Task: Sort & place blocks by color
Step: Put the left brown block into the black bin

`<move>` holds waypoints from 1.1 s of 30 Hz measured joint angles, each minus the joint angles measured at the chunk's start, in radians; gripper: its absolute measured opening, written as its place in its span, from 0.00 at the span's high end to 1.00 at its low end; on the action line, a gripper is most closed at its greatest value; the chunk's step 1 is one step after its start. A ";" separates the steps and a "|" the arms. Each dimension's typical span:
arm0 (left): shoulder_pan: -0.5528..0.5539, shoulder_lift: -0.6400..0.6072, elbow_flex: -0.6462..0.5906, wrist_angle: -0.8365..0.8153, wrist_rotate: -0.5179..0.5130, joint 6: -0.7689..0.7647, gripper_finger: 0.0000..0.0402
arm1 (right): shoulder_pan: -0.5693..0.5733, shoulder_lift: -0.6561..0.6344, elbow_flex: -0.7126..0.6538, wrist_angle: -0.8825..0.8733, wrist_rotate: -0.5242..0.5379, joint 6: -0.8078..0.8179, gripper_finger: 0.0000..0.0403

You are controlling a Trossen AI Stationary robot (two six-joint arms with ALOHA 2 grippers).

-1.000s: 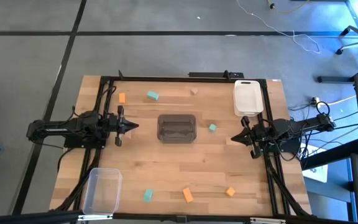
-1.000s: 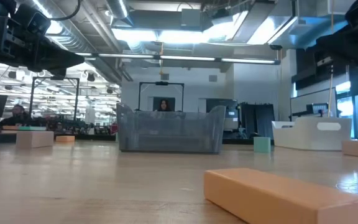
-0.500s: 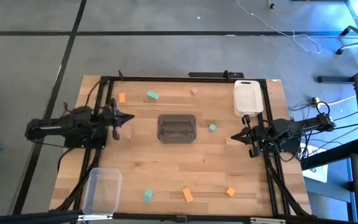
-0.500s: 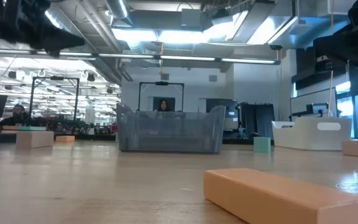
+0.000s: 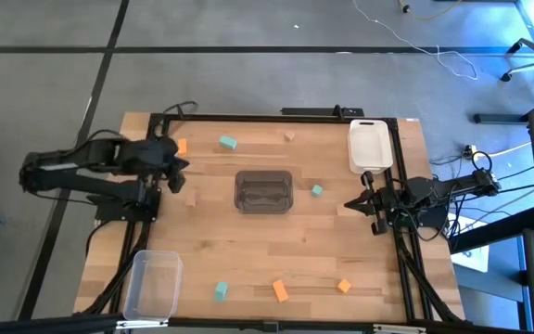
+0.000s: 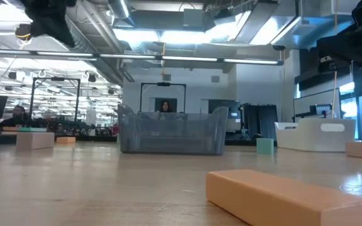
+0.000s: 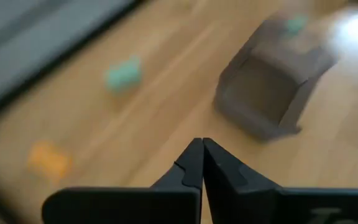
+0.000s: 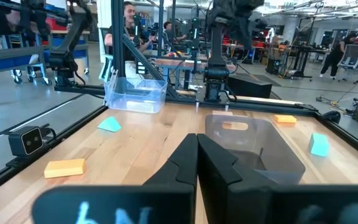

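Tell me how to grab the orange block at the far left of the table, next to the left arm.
Come straight down on the orange block with the left hand, which is shut beside it and must open first. It lies flat, apart from the other blocks, the frame rail close alongside. Probably pinch its two long faces at the middle, across the short width.

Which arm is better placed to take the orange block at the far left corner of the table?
Probably the left. The left gripper, shut and empty, is close beside that orange block. The right gripper, also shut, waits at the table's right side, beyond the dark grey bin.
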 joint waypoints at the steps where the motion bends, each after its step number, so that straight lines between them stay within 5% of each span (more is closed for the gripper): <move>1: 0.000 0.046 0.041 -0.068 0.012 -0.070 1.00 | 0.000 0.000 0.000 0.000 0.000 0.000 0.98; 6: 0.000 0.197 0.173 -0.308 0.130 -0.307 1.00 | 0.000 0.000 0.000 0.000 0.000 0.000 0.98; 13: 0.000 0.220 0.187 -0.280 0.329 -0.291 1.00 | 0.000 0.000 0.000 0.000 0.000 0.000 0.98; 20: 0.001 0.221 0.187 -0.329 0.385 -0.521 1.00 | 0.000 0.000 0.000 0.000 0.000 -0.002 0.98; 24: 0.001 0.239 0.187 -0.377 0.472 -0.544 1.00 | 0.000 0.000 0.000 0.000 0.000 -0.004 0.98; 33: 0.001 0.280 0.187 -0.378 0.498 -0.616 1.00 | 0.000 0.000 0.000 -0.001 0.000 -0.036 0.98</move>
